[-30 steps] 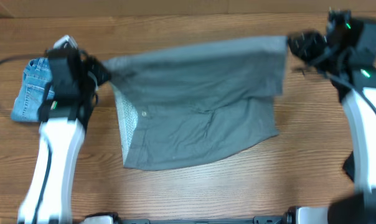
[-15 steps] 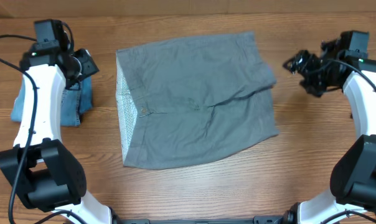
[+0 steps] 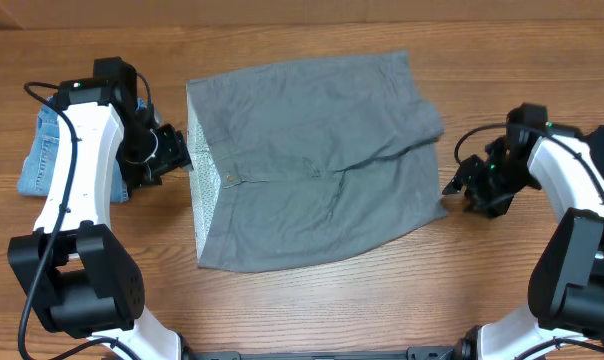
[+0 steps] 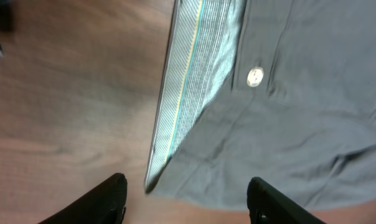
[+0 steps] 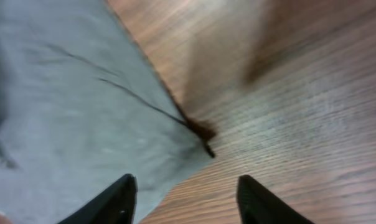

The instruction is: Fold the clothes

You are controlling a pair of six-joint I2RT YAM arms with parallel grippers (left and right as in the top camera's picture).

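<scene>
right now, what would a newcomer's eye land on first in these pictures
A large grey cloth pair of shorts lies flat in the middle of the wooden table, its pale striped waistband lining showing along the left edge. The left jaws and right jaws stand open at either side, holding nothing, and light-blue denim shorts sit at the far left.

Left arm (image 3: 82,165), right arm (image 3: 567,160): white shells on links behind end effectors, black joints. Left gripper (image 3: 172,152), right gripper (image 3: 462,188): black, blunt fingers (image 4: 104,200). Thin black cable (image 3: 40,90) loops behind left wrist.
</scene>
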